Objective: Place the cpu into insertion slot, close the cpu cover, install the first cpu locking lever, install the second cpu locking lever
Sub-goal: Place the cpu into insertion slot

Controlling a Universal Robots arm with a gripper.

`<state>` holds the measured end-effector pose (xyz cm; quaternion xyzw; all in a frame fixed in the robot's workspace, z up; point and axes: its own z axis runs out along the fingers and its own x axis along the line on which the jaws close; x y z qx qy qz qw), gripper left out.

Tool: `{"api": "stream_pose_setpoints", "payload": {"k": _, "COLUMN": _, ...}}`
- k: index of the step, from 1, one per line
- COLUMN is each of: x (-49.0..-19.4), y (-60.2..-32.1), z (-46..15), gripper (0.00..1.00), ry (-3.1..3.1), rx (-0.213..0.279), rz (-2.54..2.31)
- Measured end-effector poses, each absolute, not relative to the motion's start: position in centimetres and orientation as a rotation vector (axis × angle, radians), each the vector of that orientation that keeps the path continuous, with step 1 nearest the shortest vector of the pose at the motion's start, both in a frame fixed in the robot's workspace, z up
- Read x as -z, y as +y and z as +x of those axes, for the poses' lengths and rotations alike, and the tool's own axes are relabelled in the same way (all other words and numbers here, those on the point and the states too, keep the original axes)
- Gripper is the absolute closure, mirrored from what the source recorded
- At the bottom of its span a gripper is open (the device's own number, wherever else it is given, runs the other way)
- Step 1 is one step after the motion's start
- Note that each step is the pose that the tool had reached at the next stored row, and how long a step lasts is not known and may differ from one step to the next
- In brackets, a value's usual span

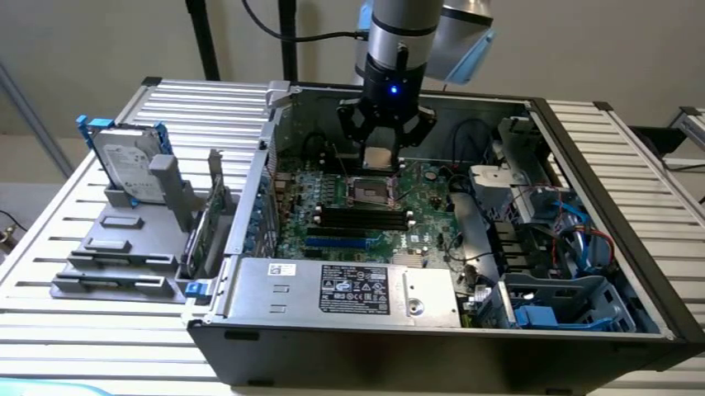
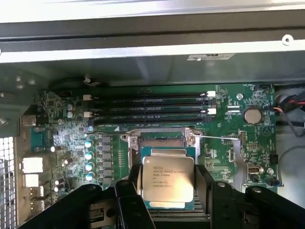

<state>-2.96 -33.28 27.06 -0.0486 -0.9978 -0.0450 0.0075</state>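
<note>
My gripper (image 1: 379, 151) hangs inside the open computer case, shut on the cpu (image 1: 378, 157), a small square chip with a silvery top. In the wrist view the cpu (image 2: 167, 177) sits between the two black fingers (image 2: 127, 193), lettering facing the camera. The insertion slot (image 1: 372, 191), a dark square socket with a metal rim, lies on the green motherboard (image 1: 424, 206) just below the chip and apart from it. Part of the insertion slot (image 2: 158, 138) shows beyond the chip. A thin wire lever (image 2: 217, 139) sticks out beside it. The cpu cover is hidden from me.
Black memory slots (image 1: 358, 219) run beside the socket. A silver power supply (image 1: 347, 289) fills the case's front, with cables and blue drive bays (image 1: 562, 305) on the exterior view's right. A hard drive (image 1: 127, 165) stands in a grey rack on the slatted table at the left.
</note>
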Motion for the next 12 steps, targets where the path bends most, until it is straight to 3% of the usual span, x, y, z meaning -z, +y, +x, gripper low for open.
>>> {"api": "stream_pose_setpoints", "payload": {"k": 12, "x": -27.05, "y": -33.28, "z": -2.96, "gripper": 0.46, "ry": -3.096, "rx": 0.143, "rz": -0.476}}
